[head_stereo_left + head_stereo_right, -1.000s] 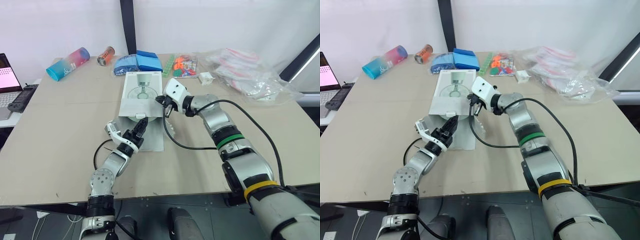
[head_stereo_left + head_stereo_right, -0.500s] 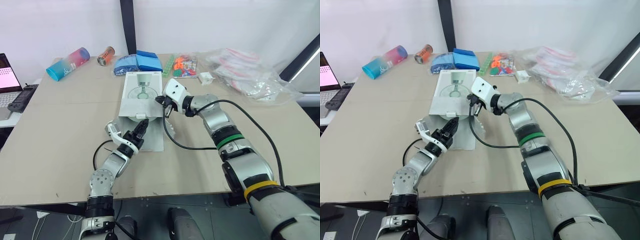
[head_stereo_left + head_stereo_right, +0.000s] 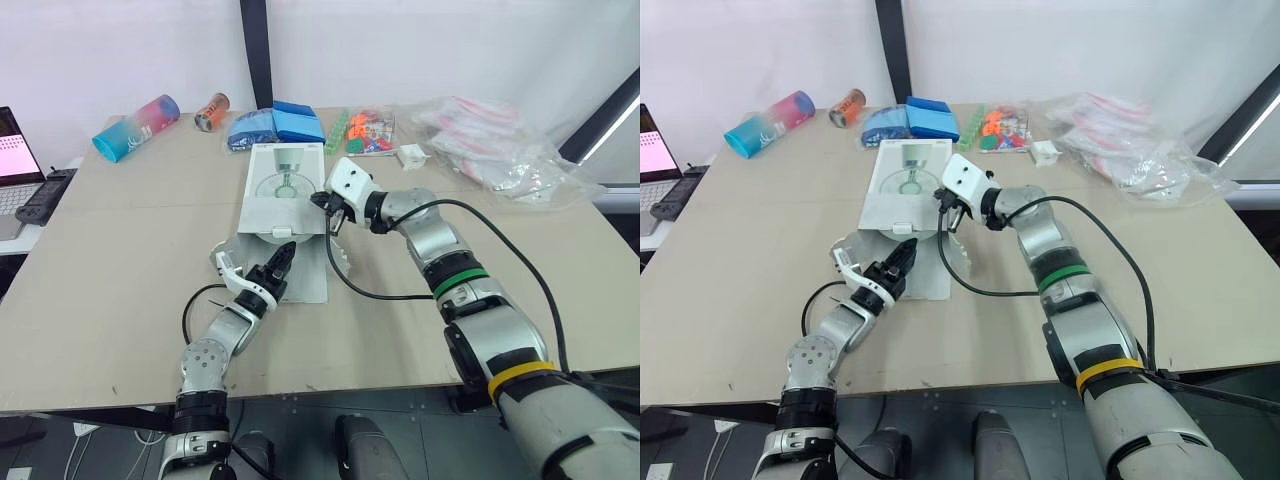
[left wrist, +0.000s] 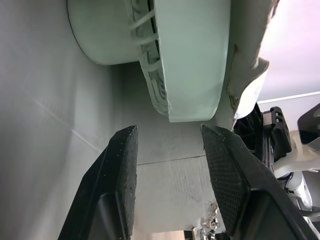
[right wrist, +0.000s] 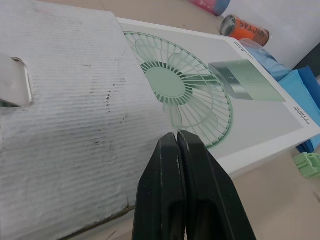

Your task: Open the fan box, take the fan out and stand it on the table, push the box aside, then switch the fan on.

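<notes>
While the one fan box [image 3: 283, 185] lies flat mid-table [image 3: 120, 250], printed face up, its near end stands open, one white flap [image 3: 305, 278] spread on the tabletop toward the robot.

One fan [image 4: 192, 55], pale green, sits inside the box; its ribbed rim shows at the open end.

Left gripper [image 4: 170, 131]: at the open end, two fingers spread apart, holding nothing. The fan's rim lies just beyond the fingertips, in line with the gap.

Right gripper [image 5: 177, 136]: at the box's right edge, over the printed top, two fingers pressed together with nothing visible between them.

Along the far edge:
- one pink-and-blue tumbler [image 3: 136, 127], on its side
- one orange can [image 3: 211, 112], on its side
- two blue packs [image 3: 250, 128], touching
- one small white carton [image 3: 411, 155]
- a heap of clear plastic bags [image 3: 500, 150], count unclear

One laptop [image 3: 12, 165] sits off the left end.
</notes>
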Tool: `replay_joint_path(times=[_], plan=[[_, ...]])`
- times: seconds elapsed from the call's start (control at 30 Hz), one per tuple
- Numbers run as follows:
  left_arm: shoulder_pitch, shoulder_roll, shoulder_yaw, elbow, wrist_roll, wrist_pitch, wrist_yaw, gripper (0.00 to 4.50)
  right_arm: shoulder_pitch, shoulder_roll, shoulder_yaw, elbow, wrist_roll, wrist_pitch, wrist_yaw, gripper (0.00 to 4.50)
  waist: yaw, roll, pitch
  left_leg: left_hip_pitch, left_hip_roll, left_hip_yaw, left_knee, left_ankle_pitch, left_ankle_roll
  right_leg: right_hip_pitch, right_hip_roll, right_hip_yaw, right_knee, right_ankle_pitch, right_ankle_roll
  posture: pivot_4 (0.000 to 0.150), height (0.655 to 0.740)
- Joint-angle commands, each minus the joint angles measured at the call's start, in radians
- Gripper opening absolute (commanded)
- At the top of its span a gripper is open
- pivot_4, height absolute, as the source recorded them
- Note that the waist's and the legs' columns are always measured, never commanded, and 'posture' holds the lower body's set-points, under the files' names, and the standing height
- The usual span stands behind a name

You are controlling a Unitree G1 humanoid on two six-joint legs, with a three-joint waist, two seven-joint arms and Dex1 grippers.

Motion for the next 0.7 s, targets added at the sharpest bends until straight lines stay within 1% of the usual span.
replay_joint_path(times=[0.03, 0.2, 0.33, 0.7], plan=[[0.031, -0.099, 0.003, -0.009, -0.026, -0.019, -0.031, 2.16, 0.009, -0.002, 0.0, -0.019, -0.004, -0.001, 0.013, 0.0, 0.0, 0.0, 0.0, 0.0, 0.0, 0.0, 0.0, 0.0, 0.0, 0.0, 0.0, 0.0, 0.0, 0.0, 0.0, 0.15, 0.74], [0.03, -0.101, 0.008, -0.014, -0.037, -0.02, -0.05, 2.16, 0.009, -0.003, 0.002, -0.02, -0.006, 0.0, 0.013, 0.0, 0.0, 0.0, 0.0, 0.0, 0.0, 0.0, 0.0, 0.0, 0.0, 0.0, 0.0, 0.0, 0.0, 0.0, 0.0, 0.15, 0.74], [0.022, -0.098, 0.008, 0.01, -0.031, -0.015, -0.031, 2.16, 0.016, -0.004, 0.005, -0.024, -0.009, -0.002, 0.014, 0.0, 0.0, 0.0, 0.0, 0.0, 0.0, 0.0, 0.0, 0.0, 0.0, 0.0, 0.0, 0.0, 0.0, 0.0, 0.0, 0.15, 0.74], [-0.024, -0.101, 0.039, 0.062, -0.027, -0.021, -0.056, 2.16, 0.036, -0.016, 0.011, -0.055, -0.017, 0.006, 0.017, 0.0, 0.001, 0.0, 0.0, 0.0, 0.0, 0.0, 0.0, 0.0, 0.0, 0.0, 0.0, 0.0, 0.0, 0.0, 0.0, 0.15, 0.74]])
